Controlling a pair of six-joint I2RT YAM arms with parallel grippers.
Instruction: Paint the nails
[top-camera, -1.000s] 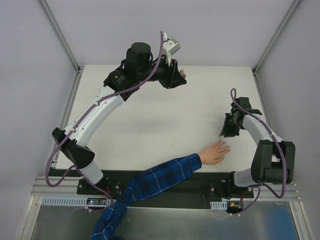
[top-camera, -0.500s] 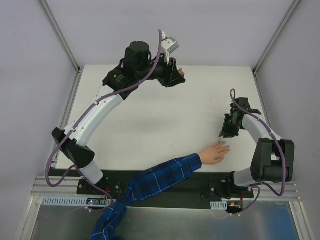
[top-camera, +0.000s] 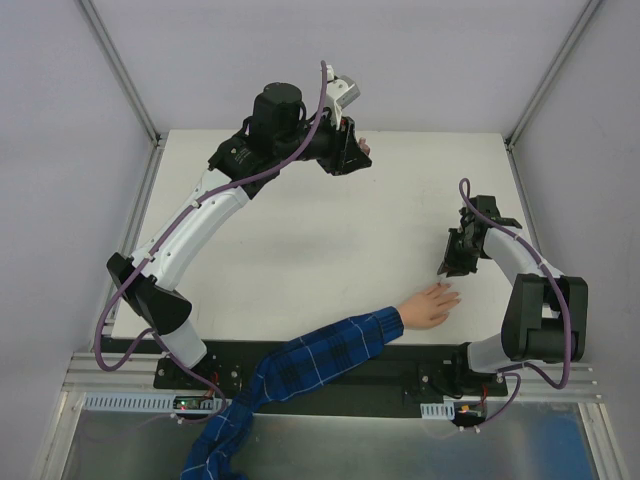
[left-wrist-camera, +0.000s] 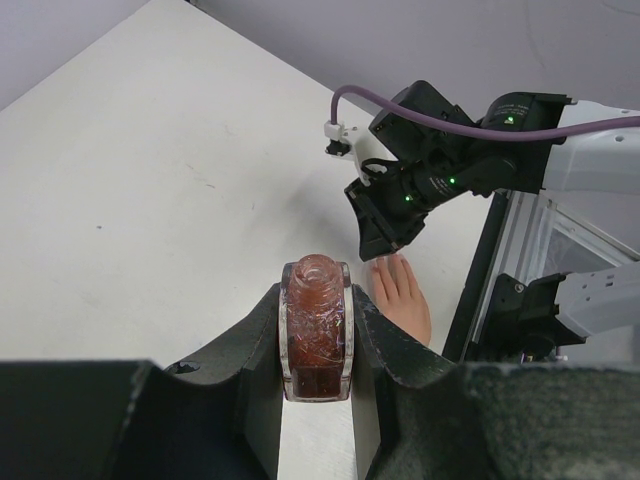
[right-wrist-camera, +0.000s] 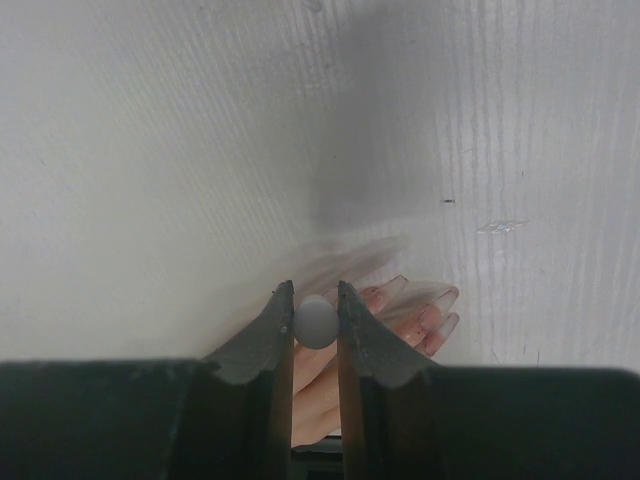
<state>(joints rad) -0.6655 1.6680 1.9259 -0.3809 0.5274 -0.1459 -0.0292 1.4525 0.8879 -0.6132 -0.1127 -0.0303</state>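
Nails (right-wrist-camera: 446, 298) partly behind right tool's (right-wrist-camera: 315, 289) white ball (right-wrist-camera: 316, 322)

White table (top-camera: 330, 250), pale hand (top-camera: 430, 306) flat atop

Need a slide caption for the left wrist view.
Left fingers clamp a small reddish bottle; beyond it, the right arm hovers over the pale hand on the white table.

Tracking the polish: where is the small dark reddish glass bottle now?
The bottle is clamped in the left end effector, seen in the left wrist view; from above, it is near the white table's far edge, far from the pale peach hand.
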